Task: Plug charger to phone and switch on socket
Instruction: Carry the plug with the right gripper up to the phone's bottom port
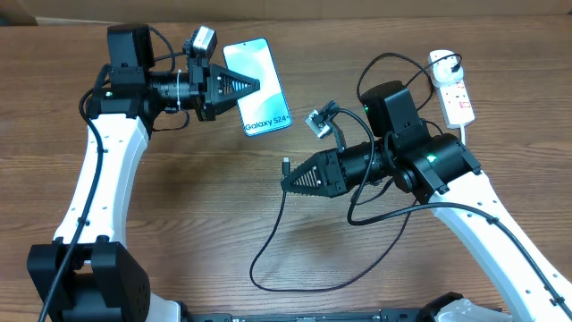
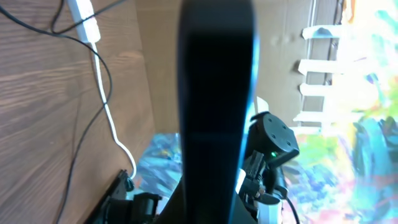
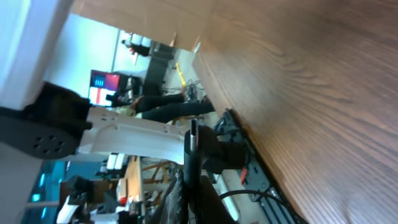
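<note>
The phone [image 1: 257, 85], its light blue screen facing up with dark text near the bottom edge, is gripped at its left edge by my left gripper [image 1: 253, 87], which is shut on it. In the left wrist view the phone [image 2: 216, 93] shows edge-on as a dark slab rising from the gripper [image 2: 214, 202]. My right gripper [image 1: 286, 182] is shut on the charger's connector end [image 1: 285, 165], which points toward the phone, a short gap below and to its right. The connector tip [image 3: 194, 134] sticks out past the right gripper [image 3: 193, 186]. The white socket [image 1: 453, 89] lies at the far right.
The charger's black cable [image 1: 295, 284] loops across the table's front and runs back under my right arm to a plug at the socket's far end [image 1: 444, 63]. The socket's white lead [image 2: 106, 106] trails over the wood. A cardboard wall stands behind the table.
</note>
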Available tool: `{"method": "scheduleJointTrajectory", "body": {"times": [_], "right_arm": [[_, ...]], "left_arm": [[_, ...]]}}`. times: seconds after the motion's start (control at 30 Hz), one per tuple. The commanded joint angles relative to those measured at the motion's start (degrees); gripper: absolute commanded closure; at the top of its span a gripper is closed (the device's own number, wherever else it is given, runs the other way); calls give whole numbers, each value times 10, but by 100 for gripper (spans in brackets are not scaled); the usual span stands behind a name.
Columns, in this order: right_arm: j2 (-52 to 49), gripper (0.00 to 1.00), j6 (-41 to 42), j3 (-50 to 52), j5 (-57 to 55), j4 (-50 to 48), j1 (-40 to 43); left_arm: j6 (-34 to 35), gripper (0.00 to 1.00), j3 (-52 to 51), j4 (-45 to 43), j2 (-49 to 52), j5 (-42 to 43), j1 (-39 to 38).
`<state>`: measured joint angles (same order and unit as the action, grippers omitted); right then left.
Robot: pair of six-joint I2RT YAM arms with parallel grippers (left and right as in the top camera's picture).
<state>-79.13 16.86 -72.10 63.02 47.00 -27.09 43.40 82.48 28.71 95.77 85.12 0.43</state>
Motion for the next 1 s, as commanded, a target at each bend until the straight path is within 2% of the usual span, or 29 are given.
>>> {"method": "scheduleJointTrajectory", "body": {"times": [0.0, 0.33, 0.97], "right_arm": [[10, 96, 5, 0, 33, -5, -3], [10, 96, 42, 0, 66, -38, -3], [0, 96, 61, 0, 63, -78, -2]], "left_arm": [[3, 96, 17, -2, -3, 50, -1], [2, 96, 17, -2, -3, 53, -34], [0, 96, 17, 15, -3, 54, -35]]}}
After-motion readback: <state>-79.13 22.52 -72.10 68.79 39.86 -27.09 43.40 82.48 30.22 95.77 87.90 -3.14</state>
